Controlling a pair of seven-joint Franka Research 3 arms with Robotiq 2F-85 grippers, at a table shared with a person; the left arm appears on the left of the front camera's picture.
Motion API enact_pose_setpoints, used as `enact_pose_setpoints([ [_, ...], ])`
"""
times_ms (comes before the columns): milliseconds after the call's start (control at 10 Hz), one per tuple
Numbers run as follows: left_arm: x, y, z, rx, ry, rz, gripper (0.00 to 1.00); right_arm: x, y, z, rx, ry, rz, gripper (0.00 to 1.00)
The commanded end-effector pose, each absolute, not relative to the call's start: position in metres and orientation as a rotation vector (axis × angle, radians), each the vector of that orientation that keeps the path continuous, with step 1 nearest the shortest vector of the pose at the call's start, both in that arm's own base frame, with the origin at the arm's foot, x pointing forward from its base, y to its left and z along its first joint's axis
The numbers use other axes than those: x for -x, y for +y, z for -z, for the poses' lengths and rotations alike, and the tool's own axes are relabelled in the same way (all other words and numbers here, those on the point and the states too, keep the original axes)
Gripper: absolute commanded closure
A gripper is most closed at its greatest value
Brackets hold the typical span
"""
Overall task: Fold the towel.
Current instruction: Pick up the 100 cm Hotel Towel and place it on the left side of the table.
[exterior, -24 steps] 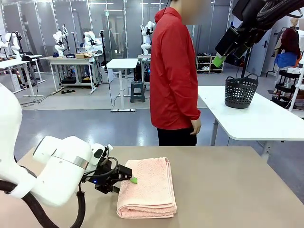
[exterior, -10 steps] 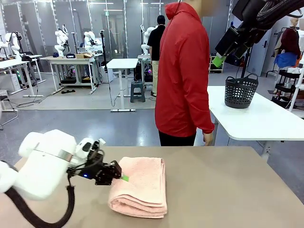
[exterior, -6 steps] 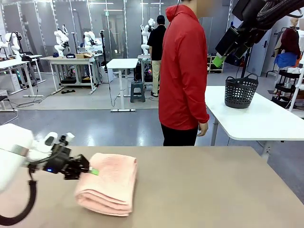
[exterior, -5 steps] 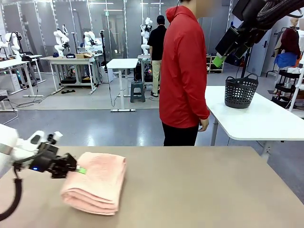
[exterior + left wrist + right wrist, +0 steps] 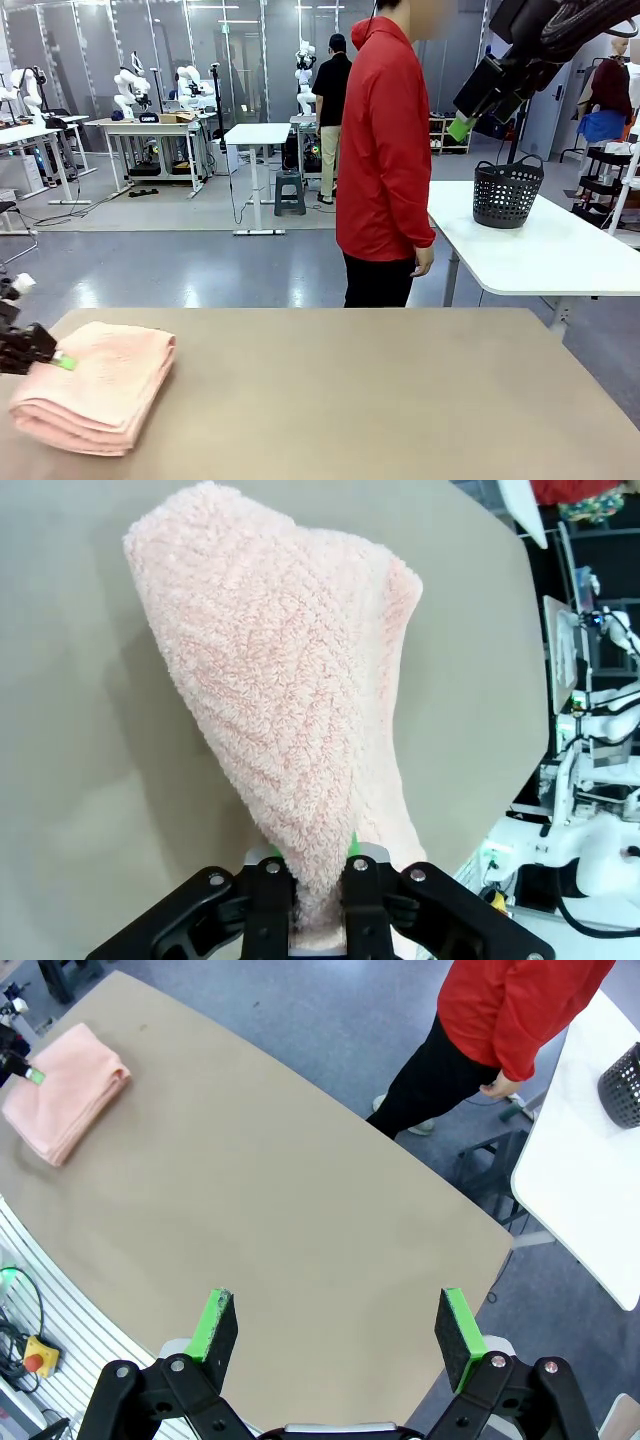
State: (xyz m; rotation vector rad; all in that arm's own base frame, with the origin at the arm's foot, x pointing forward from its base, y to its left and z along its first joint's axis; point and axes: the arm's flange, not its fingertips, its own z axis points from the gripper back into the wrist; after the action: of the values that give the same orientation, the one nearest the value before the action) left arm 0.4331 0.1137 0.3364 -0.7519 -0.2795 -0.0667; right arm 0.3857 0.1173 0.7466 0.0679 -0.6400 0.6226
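Already, I judged the folding nearly done: the pale salmon-pink terry-cloth towel (image 5: 95,385) lay folded at the tan table's (image 5: 400,400) left edge, my left pincer (image 5: 318,872) pinching it, the right pincer (image 5: 338,1325) spread wide.

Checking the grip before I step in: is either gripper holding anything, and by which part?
The left gripper pinches the folded pale pink terry-cloth towel by its left edge. The right gripper is open, holding nothing.
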Motion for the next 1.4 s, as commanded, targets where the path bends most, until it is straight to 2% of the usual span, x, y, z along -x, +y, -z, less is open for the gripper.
enact_pose_setpoints([
  [0, -0.448, 0.143, -0.347, 0.759, -0.262, 0.036, 1.0, -0.385, 0.116, -0.747, -0.066, -0.634, -0.63, 0.0],
  [200, -0.453, 0.171, -0.344, 0.729, -0.216, 0.041, 1.0, -0.385, 0.116, -0.747, -0.066, -0.634, -0.63, 0.0],
  [300, -0.456, 0.177, -0.344, 0.704, -0.187, 0.051, 0.78, -0.385, 0.116, -0.747, -0.066, -0.634, -0.63, 0.0],
  [400, -0.459, 0.179, -0.345, 0.683, -0.18, 0.059, 0.42, -0.385, 0.116, -0.747, -0.066, -0.634, -0.63, 0.0],
  [500, -0.461, 0.181, -0.349, 0.668, -0.18, 0.061, 0.38, -0.385, 0.116, -0.747, -0.066, -0.634, -0.63, 0.0],
  [600, -0.461, 0.183, -0.353, 0.64, -0.177, 0.059, 0.03, -0.385, 0.116, -0.747, -0.066, -0.634, -0.63, 0.0],
  [700, -0.457, 0.185, -0.359, 0.601, -0.166, 0.054, 0.0, -0.385, 0.116, -0.747, -0.066, -0.634, -0.63, 0.0],
  [900, -0.441, 0.192, -0.38, 0.465, -0.15, 0.021, 0.0, -0.385, 0.116, -0.747, -0.066, -0.634, -0.63, 0.0],
  [1000, -0.431, 0.195, -0.393, 0.433, -0.169, 0.04, 0.13, -0.385, 0.116, -0.747, -0.066, -0.634, -0.63, 0.0],
  [1100, -0.421, 0.197, -0.407, 0.417, -0.188, 0.074, 0.03, -0.385, 0.116, -0.747, -0.066, -0.634, -0.63, 0.0],
  [1300, -0.405, 0.193, -0.428, 0.377, -0.202, 0.136, 0.0, -0.385, 0.116, -0.747, -0.066, -0.634, -0.63, 0.0],
])
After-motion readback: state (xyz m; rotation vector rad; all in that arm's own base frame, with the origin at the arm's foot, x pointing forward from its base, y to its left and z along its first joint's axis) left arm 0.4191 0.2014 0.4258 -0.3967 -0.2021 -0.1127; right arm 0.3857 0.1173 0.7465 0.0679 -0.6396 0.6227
